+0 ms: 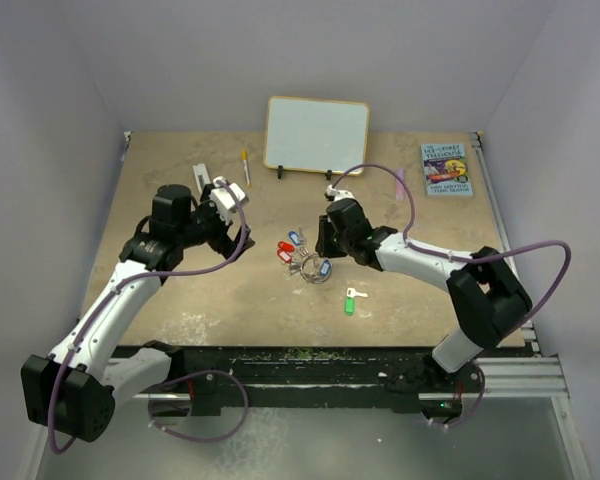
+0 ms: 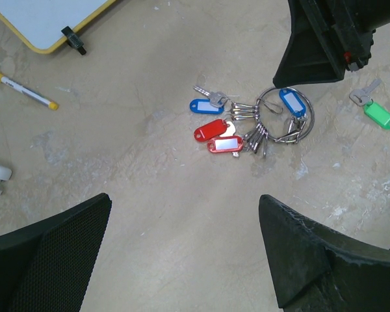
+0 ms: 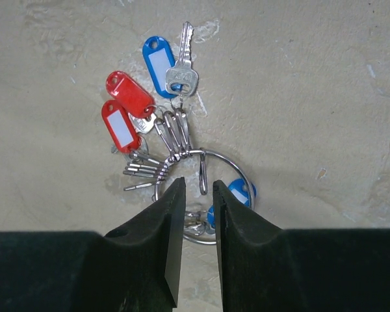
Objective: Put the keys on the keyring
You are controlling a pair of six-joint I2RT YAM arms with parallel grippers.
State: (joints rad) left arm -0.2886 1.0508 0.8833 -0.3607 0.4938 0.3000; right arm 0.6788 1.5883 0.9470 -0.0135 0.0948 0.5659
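Firstly, writing: book (image 1: 447, 168), far right corner of table (image 1: 240, 310), cover text too small to read; key tags carry blank white inserts. Keyring (image 1: 315, 268): flat at table centre, keys (image 3: 182, 78) with red and blue tags fanned from it. Green-tagged key (image 2: 375, 112): loose, apart from the ring, on its near right. Whiteboard (image 1: 317, 135) and yellow pen (image 1: 246, 165): at the back, close together. Right claw (image 3: 199, 195): arm stretched leftward, low over the ring, jaws narrow, nothing between the tips. Left claw (image 2: 182, 253): raised left of the keys, jaws wide, holding nothing.
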